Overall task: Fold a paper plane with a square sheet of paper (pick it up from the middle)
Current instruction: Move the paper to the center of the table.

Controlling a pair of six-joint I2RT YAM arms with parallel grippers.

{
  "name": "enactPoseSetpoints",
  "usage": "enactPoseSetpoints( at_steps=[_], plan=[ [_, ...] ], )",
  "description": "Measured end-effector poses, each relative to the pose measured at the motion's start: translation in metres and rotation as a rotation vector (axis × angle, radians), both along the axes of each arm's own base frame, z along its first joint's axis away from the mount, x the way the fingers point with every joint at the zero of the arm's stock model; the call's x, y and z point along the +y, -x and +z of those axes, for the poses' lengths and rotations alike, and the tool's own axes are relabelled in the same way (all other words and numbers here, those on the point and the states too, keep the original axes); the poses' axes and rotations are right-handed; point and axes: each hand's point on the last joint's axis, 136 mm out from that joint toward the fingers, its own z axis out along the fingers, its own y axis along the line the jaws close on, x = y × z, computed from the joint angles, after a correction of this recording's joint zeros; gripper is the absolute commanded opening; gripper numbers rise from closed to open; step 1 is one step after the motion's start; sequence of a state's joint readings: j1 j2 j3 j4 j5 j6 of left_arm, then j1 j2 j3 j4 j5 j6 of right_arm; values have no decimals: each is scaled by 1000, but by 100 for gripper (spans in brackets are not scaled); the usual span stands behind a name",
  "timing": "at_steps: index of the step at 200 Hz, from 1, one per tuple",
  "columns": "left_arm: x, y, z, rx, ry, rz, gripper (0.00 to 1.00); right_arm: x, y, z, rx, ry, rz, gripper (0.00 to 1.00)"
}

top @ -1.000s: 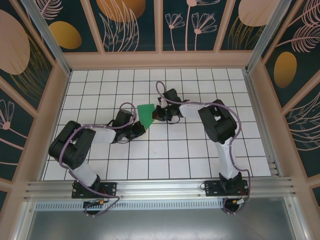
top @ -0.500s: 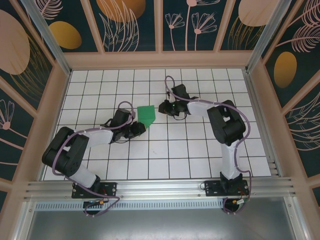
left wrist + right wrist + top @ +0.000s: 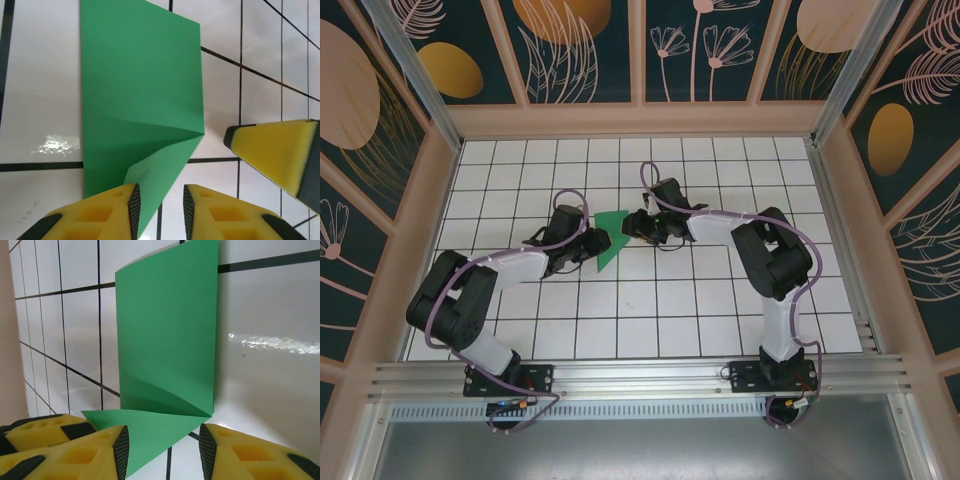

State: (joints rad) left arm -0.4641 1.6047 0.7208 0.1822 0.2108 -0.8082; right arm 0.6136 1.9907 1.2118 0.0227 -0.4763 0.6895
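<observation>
Nearest, the two arms are bolted at the near edge of the white gridded table. The left arm bends in from the left and the right arm from the right, so that both wrists meet near the middle of the tiles. Between them lies the green sheet of paper, flat on the table and partly folded: a crease runs across it and one corner is turned over into a pointed flap. The left gripper is at the sheet's left edge, low over the table. Its wrist view shows its yellow fingers a narrow way apart with part of the green flap and white tile in the gap; the flap's tip reaches the inner edge of one finger, and the jaws hold nothing. The right gripper is at the sheet's right side. Its fingers stand wider apart; the flap's point lies on the table between them, and they are not closed on it. Beyond, the far tiles end at walls painted with leaves and flowers
</observation>
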Motion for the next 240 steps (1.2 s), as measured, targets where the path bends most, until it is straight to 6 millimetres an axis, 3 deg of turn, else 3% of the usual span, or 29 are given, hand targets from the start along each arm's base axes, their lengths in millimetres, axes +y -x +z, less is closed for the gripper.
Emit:
enactPoseSetpoints(
  at_steps=[64,107,176,190,214,240],
  plan=[
    [10,-7,-21,28,-58,44,25,2,2,-7,30,2,-12,47],
    [12,-8,-23,29,-65,54,27,9,8,-21,63,26,5,44],
    [13,-8,-26,36,-68,56,28,22,16,-21,76,7,40,26],
    [13,-8,-26,36,-68,56,29,23,16,-21,82,3,43,12],
    [14,-8,-25,36,-68,56,35,24,15,-22,93,-4,32,3],
    [13,-8,-20,22,-66,46,44,19,10,-25,82,16,-10,1]
  ],
)
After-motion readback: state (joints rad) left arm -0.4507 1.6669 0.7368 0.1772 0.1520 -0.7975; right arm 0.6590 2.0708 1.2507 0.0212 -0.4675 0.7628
